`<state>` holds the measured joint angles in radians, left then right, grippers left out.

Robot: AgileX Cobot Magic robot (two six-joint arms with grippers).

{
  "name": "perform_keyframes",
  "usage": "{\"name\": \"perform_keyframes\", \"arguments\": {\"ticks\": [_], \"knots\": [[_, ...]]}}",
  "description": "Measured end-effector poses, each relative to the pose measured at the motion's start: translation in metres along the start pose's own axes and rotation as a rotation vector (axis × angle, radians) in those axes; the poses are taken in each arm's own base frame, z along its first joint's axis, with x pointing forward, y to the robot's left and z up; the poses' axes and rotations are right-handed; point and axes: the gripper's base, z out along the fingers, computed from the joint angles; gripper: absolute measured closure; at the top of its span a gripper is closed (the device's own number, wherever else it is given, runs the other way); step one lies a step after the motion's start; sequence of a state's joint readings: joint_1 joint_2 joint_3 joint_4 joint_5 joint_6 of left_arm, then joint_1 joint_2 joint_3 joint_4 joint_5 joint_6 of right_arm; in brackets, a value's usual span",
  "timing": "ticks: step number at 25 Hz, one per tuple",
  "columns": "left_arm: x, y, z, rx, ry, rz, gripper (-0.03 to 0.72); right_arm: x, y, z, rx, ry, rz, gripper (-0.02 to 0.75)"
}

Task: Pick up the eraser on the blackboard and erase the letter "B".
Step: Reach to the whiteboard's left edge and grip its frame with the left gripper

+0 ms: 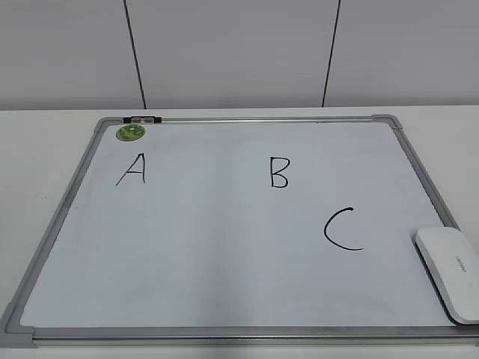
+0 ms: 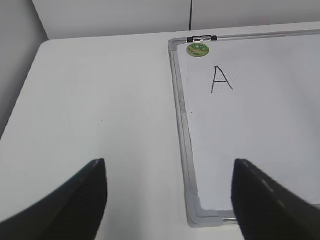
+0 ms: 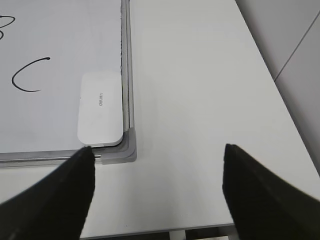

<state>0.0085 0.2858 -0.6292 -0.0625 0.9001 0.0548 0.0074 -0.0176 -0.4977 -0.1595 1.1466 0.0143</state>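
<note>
My right hand (image 3: 157,187) is hanging open above the table (image 3: 200,100), near the eraser (image 3: 100,109) lying in the whiteboard's (image 1: 224,254) corner. My left hand (image 2: 167,200) is open too. Only the exterior view is showing the B (image 1: 279,173) whole.

Even, diffuse light, bright w/o harsh shadows; source can't be told. Whiteboard (image 1: 224,247) reads pale bluish in exterior view, w/ a mild sheen, no hot glare. Eraser (image 1: 451,271) throws only a faint soft shadow at its edge. Letter strokes sharp in exterior view. Both wrist views softer, slightly grainy; left hand (image 2: 167,200) and right hand (image 3: 157,192) fingers are dark, blurred, out of focus up close. Surface (image 3: 200,100) looks greyish white.
</note>
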Motion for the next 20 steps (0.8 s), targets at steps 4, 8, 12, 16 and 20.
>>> {"name": "perform_keyframes", "arguments": {"ticks": [4,8,12,16,20], "knots": [[-0.027,0.0,0.038,0.021,0.132,-0.028,0.114,0.0,0.0,0.0,0.0,0.0,0.0,0.148],[-0.053,0.003,0.085,0.023,0.28,-0.038,0.121,0.0,0.0,0.0,0.0,0.002,0.0,0.148],[-0.076,0.005,0.136,0.025,0.41,-0.047,0.143,0.0,0.0,0.0,0.0,0.002,0.0,0.148],[-0.085,0.008,0.191,0.034,0.555,-0.055,0.169,0.0,0.0,0.0,0.0,0.002,0.0,0.148],[-0.086,0.007,0.243,0.064,0.654,-0.062,0.176,0.0,0.0,0.0,0.0,0.002,0.0,0.148]]}}
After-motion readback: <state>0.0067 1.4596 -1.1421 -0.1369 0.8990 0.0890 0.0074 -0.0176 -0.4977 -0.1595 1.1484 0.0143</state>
